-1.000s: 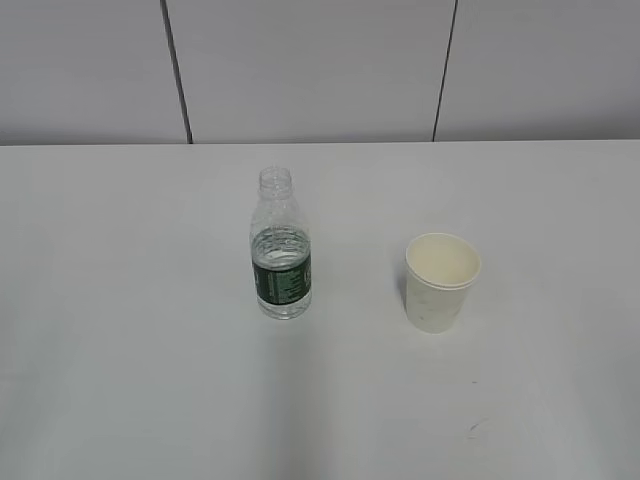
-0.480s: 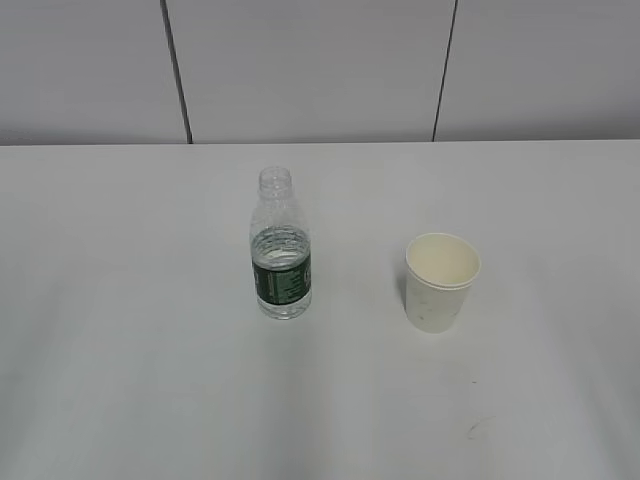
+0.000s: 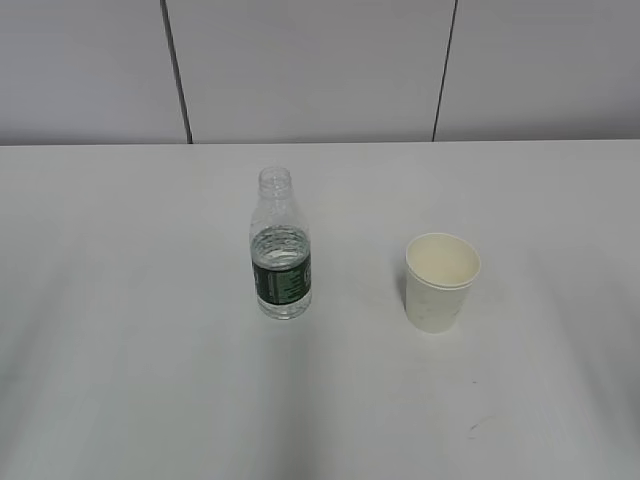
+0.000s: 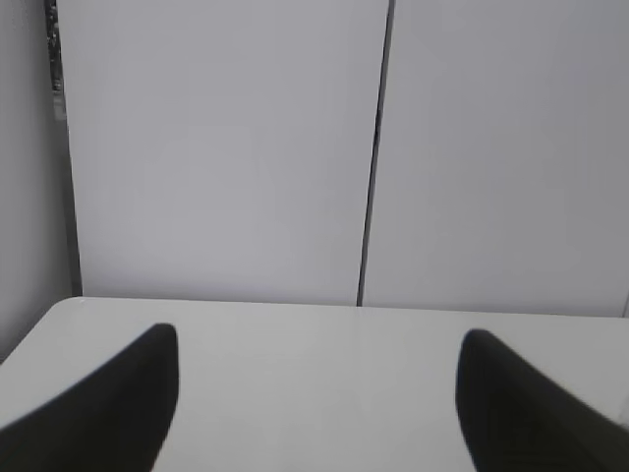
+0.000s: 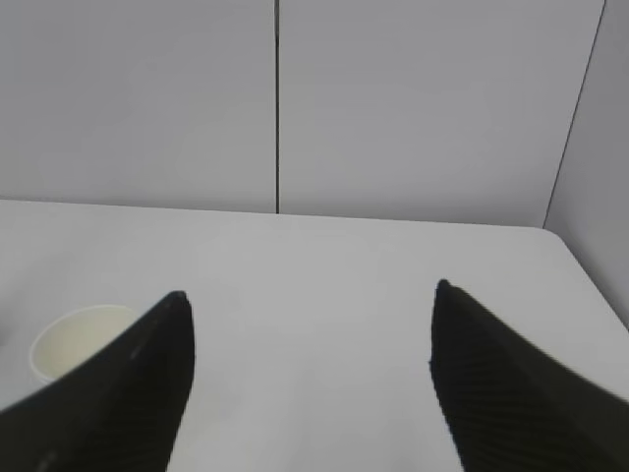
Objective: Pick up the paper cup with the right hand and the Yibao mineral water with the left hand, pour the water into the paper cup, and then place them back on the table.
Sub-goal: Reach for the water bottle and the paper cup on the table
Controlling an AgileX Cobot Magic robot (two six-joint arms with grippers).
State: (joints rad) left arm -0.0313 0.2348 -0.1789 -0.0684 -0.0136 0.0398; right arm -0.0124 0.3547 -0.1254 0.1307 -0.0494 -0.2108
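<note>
- The paper cup (image 3: 442, 282) stands upright on the table (image 3: 120, 380), right of centre in the exterior view, its mouth open and its cream inside showing nothing in it.
- In the right wrist view the same cup (image 5: 74, 341) sits low at the left edge, partly hidden behind the left finger of the right hand (image 5: 310, 388).
- The Yibao mineral water (image 3: 280, 245) stands upright to the left of the cup, well apart from it and a little farther back on the table.
- The bottle has no cap on its threaded neck; a dark green label band wraps its lower body, and the water level sits just above the band.
- The right hand's two black fingers are spread wide with only bare tabletop between them; it holds nothing, and the cup lies outside the gap, to the left.
- The left hand (image 4: 319, 403) likewise has its dark fingers spread wide and holds nothing; its view shows bare table and wall, with no bottle in sight.
- Neither arm appears in the exterior view.
- Behind the table's far edge runs a pale grey panelled wall (image 3: 310, 70) with dark vertical seams.
</note>
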